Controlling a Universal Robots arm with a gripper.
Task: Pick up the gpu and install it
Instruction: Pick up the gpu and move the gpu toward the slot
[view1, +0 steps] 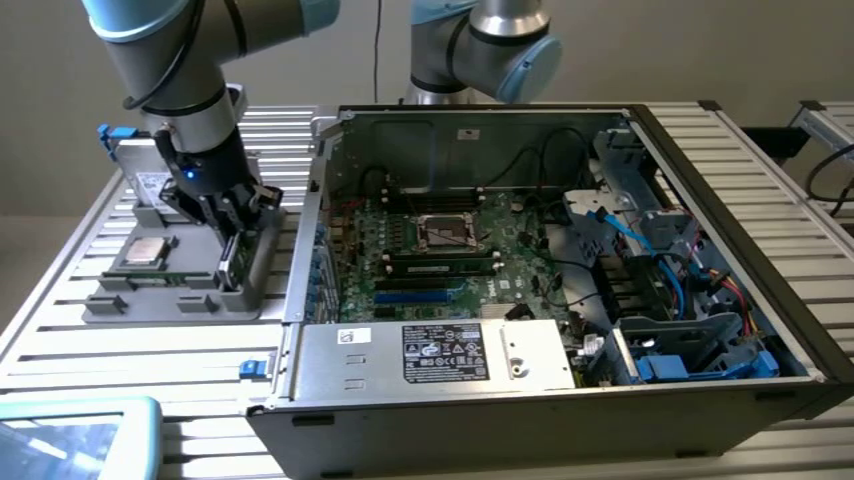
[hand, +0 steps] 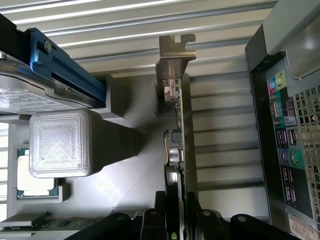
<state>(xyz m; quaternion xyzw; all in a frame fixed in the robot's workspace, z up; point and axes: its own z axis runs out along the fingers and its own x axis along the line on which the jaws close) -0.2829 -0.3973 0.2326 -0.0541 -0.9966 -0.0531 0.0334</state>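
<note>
The gripper (hand: 176, 212) straddles the gpu (hand: 181, 125), its narrow jaws apparently clamped on the card's two faces. The gpu stands on edge in a slot along the grey parts holder's (view1: 160, 300) edge nearest the open computer case (view1: 534, 250). Its metal bracket (hand: 175, 50) is at the end away from the gripper.

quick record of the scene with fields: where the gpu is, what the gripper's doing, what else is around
gpu: standing on edge in a slot of the grey holder, metal bracket at the end away from the gripper
gripper: closed on the gpu, one finger on each side
also in holder: cpu chip, hard drive
computer case: open, at the exterior view's right of the holder, motherboard exposed
task state: gpu gripped in the holder, not yet in the case
</note>
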